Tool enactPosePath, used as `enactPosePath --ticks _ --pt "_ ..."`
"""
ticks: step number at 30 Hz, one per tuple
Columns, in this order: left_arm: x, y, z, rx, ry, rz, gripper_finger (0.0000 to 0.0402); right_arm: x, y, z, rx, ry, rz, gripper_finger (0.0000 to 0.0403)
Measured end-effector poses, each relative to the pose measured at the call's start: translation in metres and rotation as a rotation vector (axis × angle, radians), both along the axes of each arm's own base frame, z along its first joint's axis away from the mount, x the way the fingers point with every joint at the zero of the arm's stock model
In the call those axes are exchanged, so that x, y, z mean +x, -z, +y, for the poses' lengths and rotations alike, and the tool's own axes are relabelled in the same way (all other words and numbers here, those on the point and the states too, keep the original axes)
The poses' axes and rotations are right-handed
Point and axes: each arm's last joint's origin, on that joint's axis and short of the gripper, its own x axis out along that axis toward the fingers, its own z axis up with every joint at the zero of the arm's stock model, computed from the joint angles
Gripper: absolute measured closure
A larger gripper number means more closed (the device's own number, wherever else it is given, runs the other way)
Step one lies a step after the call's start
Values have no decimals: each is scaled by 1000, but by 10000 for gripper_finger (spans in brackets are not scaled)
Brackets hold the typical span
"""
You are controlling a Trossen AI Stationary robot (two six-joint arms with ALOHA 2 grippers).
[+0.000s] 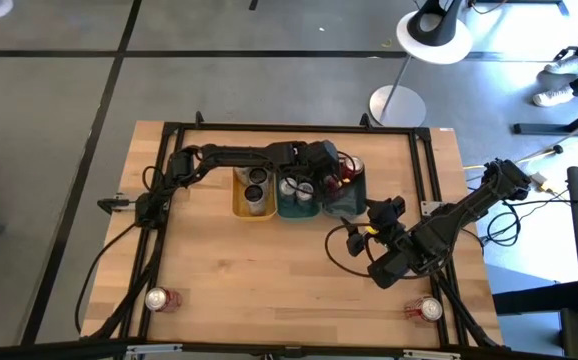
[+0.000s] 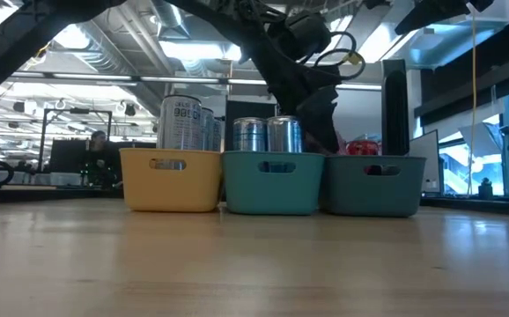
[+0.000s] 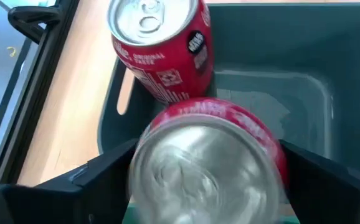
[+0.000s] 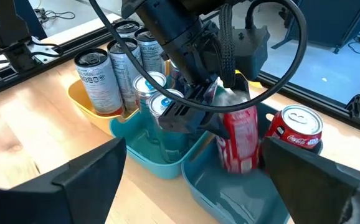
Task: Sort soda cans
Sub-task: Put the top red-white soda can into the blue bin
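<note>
From above: three bins sit side by side mid-table, yellow bin (image 1: 237,205), teal bin (image 1: 297,208), dark bin (image 1: 347,205). The left gripper (image 1: 335,180) reaches over the dark bin. The right gripper (image 1: 354,238) waits just in front of the bins, fingers wide and empty. Two red strays stand upright near the front corners, stray one (image 1: 159,298) and stray two (image 1: 427,309).

Low view: tall grey cans (image 2: 182,123) stand in the yellow bin, silver-teal cans (image 2: 267,135) in the teal one, a red top barely clearing the dark bin's rim.

Left wrist: a red can (image 3: 208,163) sits between the fingers, top toward the camera, right over the dark bin's floor. The jaws look to be easing off it, so I can't say whether they grip it. A second red can (image 3: 164,46) stands in the bin just beyond.

Right wrist: the same red can hangs upright above the bin floor, blurred, close beside its standing neighbour.

The danger: let go while it isn't square and it tips, knocks the neighbour, or rolls against the bin wall. A finger could also clip the neighbour.

The red cans are glossy, white-lettered, with bright silver ends.
</note>
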Motion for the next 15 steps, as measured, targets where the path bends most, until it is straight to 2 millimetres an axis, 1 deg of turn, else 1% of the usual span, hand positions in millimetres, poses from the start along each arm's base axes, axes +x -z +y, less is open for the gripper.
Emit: enactPosePath --ticks 4,15 --pt "0 0 0 11 10 5 45 0 0 0 -2 -2 3 26" --pt "0 -2 -1 14 20 4 43 0 0 0 0 -2 0 26"
